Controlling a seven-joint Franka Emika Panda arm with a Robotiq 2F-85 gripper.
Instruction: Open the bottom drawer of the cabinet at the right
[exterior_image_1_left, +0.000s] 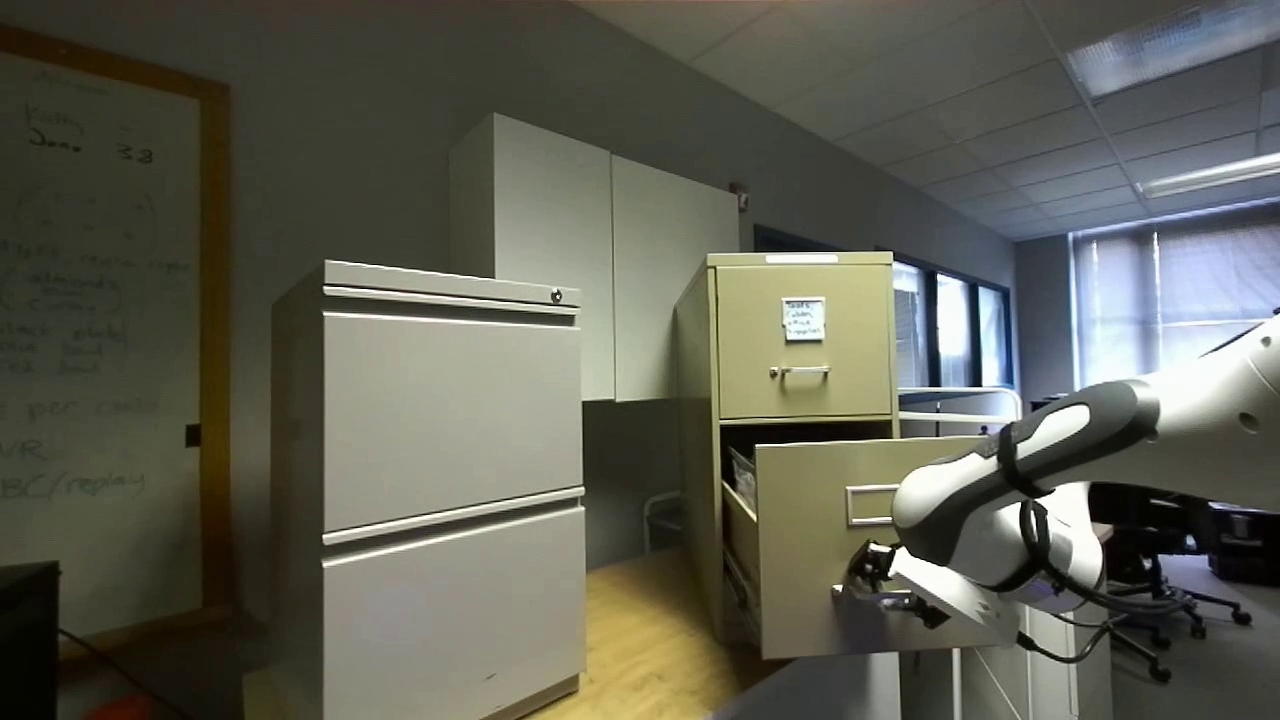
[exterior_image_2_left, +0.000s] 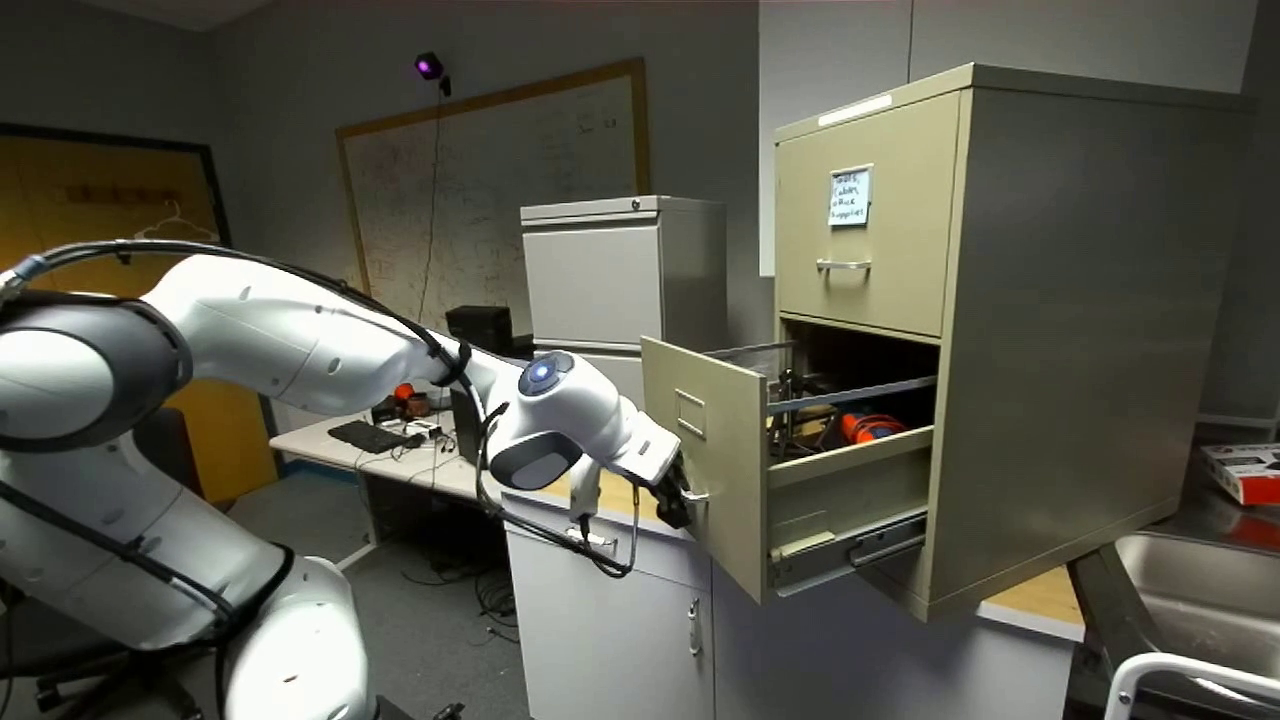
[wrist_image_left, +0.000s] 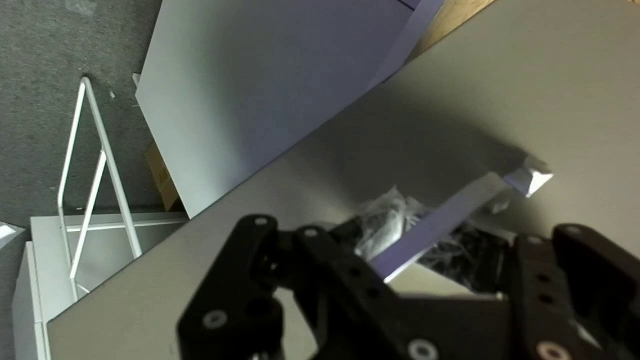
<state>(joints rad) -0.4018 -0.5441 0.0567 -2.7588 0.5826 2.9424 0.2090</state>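
- Btm drawer (exterior_image_1_left: 805, 555): part-open, lower right of frame in an ext. view.
- Tan cab. (exterior_image_2_left: 1070, 340): right of ctr. in both ext. views.
- Jaws: pinching drawer's handle (wrist_image_left: 434, 228), lower right of ctr., wrist view.

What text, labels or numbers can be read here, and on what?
"Tools, Cables, office Supplies" (first word blurry): paper label on top drawer of tan cabinet
"VR": whiteboard
"BC/replay": same whiteboard
"38" or "3B", can't tell which: same whiteboard
Other whiteboard writing: too faint or blurred
White strip above that drawer, red-and-white box: any print too small
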